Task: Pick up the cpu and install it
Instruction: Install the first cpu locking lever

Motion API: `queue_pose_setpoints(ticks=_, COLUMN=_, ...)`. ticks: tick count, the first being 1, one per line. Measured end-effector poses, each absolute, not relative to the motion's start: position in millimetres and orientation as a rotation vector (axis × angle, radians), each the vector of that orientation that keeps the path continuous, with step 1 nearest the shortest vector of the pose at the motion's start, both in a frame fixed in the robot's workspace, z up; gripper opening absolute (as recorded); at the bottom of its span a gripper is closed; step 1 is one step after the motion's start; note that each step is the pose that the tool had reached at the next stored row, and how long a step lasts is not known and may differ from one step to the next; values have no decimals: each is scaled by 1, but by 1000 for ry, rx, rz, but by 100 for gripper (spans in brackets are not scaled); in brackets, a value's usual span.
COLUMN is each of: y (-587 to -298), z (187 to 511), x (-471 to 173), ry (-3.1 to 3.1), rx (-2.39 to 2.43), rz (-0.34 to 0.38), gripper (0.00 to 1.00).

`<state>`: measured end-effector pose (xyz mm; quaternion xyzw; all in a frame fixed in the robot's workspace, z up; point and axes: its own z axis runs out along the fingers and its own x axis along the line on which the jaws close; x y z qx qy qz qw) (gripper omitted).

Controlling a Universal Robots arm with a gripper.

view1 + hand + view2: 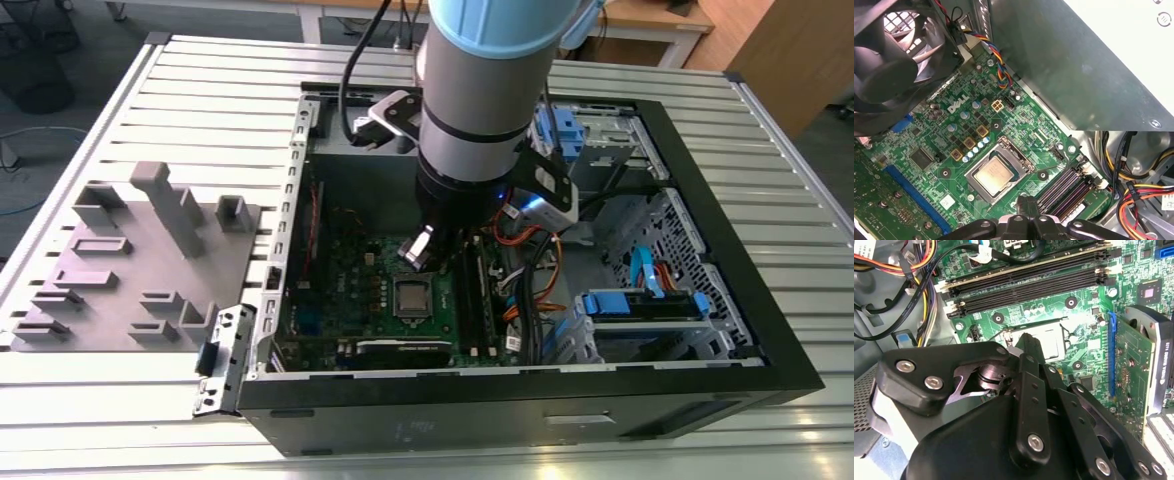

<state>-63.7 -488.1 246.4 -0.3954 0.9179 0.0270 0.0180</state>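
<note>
cpu (993,174) already lies flat in the socket frame (1004,150) on the green motherboard (934,135) in the first wrist view, silver top up, edges looking square to the frame. in the exterior view the same chip (412,297) shows as a small pale square under the arm, inside the open pc case (747,340). gripper (1026,212) hangs just above and beside the socket, toward the ram slots (1066,190); fingertips look drawn close together and hold nothing (in the second wrist view the black linkage blocks the tips, so judged mostly from the first wrist view). to do this step well: chip should sit fully down with no corner riding on the frame, and any press should go straight down and light, no sideways drag across the pins. grey tray (134,260) sits outside the case on the exterior view's left.
</note>
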Motion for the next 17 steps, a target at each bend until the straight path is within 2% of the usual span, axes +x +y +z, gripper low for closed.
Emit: queue_pose_setpoints(ticks=17, y=-488, z=246, x=-59, ry=2851, rx=-1228, rz=84, gripper=11)
